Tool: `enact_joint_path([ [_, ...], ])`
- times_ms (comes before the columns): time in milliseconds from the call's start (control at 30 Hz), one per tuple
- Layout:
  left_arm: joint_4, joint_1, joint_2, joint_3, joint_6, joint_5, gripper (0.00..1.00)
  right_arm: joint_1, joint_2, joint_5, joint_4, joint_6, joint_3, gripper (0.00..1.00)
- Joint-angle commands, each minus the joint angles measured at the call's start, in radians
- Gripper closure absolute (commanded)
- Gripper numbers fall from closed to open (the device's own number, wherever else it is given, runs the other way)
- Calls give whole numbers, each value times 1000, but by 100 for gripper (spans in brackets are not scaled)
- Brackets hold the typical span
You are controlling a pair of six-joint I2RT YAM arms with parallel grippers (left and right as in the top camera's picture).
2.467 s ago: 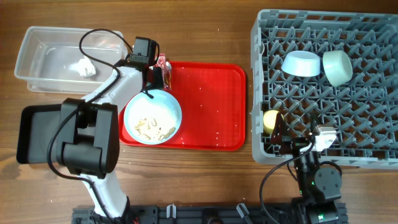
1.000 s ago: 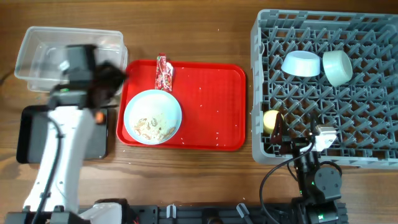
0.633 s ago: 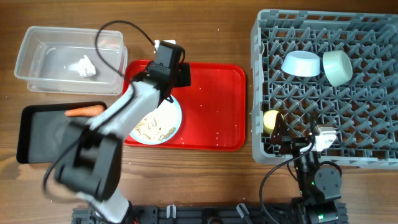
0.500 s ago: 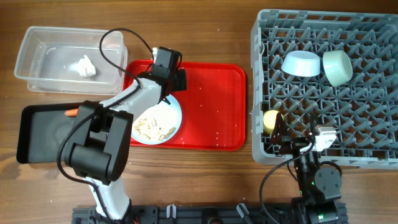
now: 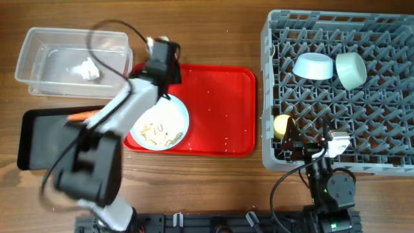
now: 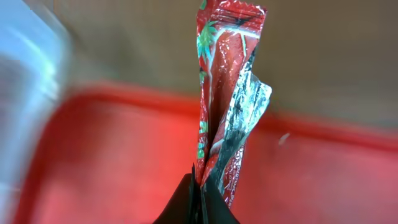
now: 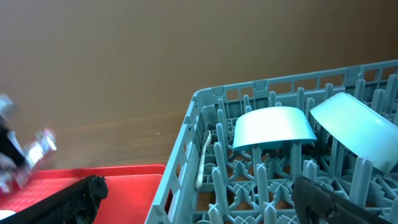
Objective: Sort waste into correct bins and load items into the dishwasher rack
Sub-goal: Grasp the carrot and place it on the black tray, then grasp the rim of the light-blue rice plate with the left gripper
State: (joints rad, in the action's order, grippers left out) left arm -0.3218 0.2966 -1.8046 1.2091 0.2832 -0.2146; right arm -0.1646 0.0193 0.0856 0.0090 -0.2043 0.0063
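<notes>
My left gripper (image 6: 199,198) is shut on the lower end of the red printed snack wrapper (image 6: 226,93), which stands upright above the red tray's far left corner. From overhead the blurred left gripper (image 5: 162,57) hides the wrapper. The carrot (image 5: 81,117) lies in the black tray (image 5: 39,145). The white tissue (image 5: 87,68) sits in the clear tub (image 5: 45,45). Beige scraps (image 5: 158,132) lie on the white plate (image 5: 176,111). The grey rack (image 5: 388,97) holds the light blue bowl (image 5: 312,65), green bowl (image 5: 350,70), yellow cup (image 5: 282,125) and spoon (image 7: 204,158). My right gripper (image 7: 205,202) stands open at the rack's near edge.
The red serving tray (image 5: 220,103) lies between the bins and the rack, with the plate on its left half. Bare wood table (image 5: 213,39) runs behind the tray. The left arm's black cable (image 5: 107,29) loops over the tub.
The left arm left the carrot in the black tray, swung back to the red tray's far left corner, shut on the wrapper and raised it. The right arm has not moved.
</notes>
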Motion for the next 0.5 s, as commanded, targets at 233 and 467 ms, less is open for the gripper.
enact_joint_path([
  [233,-100,-375,79,44,125,-62,56,5,-10,-16,6,-8,-1,0],
  [467,-172,-355,188,105,114,134,20,5,-10,-16,6,-8,-1,0],
])
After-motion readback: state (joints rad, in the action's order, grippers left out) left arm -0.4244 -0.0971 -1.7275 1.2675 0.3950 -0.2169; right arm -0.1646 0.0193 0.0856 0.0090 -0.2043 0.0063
